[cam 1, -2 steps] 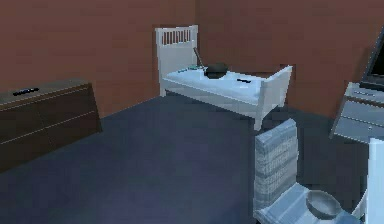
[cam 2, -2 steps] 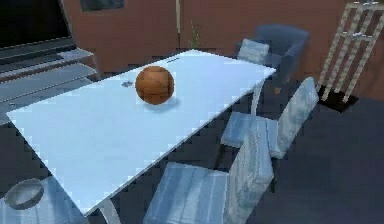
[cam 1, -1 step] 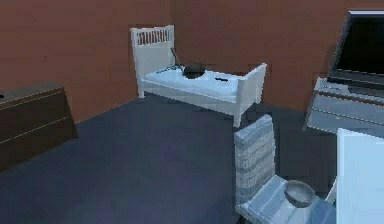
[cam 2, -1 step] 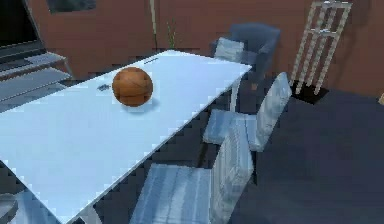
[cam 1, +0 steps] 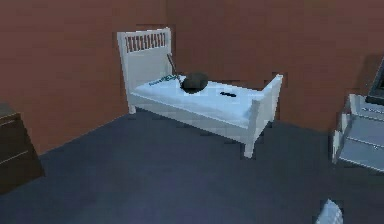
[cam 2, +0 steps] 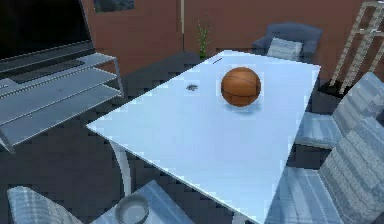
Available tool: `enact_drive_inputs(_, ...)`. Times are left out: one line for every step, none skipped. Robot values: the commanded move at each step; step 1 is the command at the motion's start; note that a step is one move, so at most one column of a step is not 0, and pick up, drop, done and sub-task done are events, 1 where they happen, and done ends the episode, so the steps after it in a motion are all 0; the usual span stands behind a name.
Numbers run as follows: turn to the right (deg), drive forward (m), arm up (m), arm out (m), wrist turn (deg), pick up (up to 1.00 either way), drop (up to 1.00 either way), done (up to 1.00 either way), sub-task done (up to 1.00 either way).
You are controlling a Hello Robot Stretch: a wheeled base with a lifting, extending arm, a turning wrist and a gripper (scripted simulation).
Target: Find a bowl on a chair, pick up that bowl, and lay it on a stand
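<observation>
The search looks as good as over: in the arm side view a small grey bowl (cam 2: pixel 132 210) sits on the striped seat of a chair (cam 2: pixel 190 203) at the picture's bottom edge, left of the middle, near the closest corner of the white tabletop (cam 2: pixel 200 130). That fits the task's bowl on a chair, so I judge the step in hand to be lining up for the pick, with the grasp not yet begun. The state of the jaws cannot be told from these pictures. The next move, as I read it, is a short shift of the base to bring the bowl in line with the arm's reach. After that comes a lift set to seat height and only a small extension, since the bowl lies close in. The tabletop's edge and its leg (cam 2: pixel 124 170) stand near the chair, so the approach calls for care not to catch them. An orange basketball (cam 2: pixel 241 86) and a small dark thing (cam 2: pixel 191 89) lie farther out on the tabletop, well apart from the bowl, and need no attention. For the placing, the likely goal is the pale TV stand (cam 2: pixel 60 95) with open shelves under a dark television (cam 2: pixel 40 25) at that view's left. What seems the same TV stand (cam 1: pixel 362 130) shows at the forward view's right edge. Ahead, a white bed (cam 1: pixel 215 105) carries a dark round thing (cam 1: pixel 193 84), which has no part in the task.
</observation>
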Motion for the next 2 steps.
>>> enact_drive_inputs(-18.0,0.00,0.00,0.00,0.0,0.00,0.00,0.00,0.00)
enact_drive_inputs(0.0,0.00,0.50,0.00,0.0,0.00,0.00,0.00,0.00)
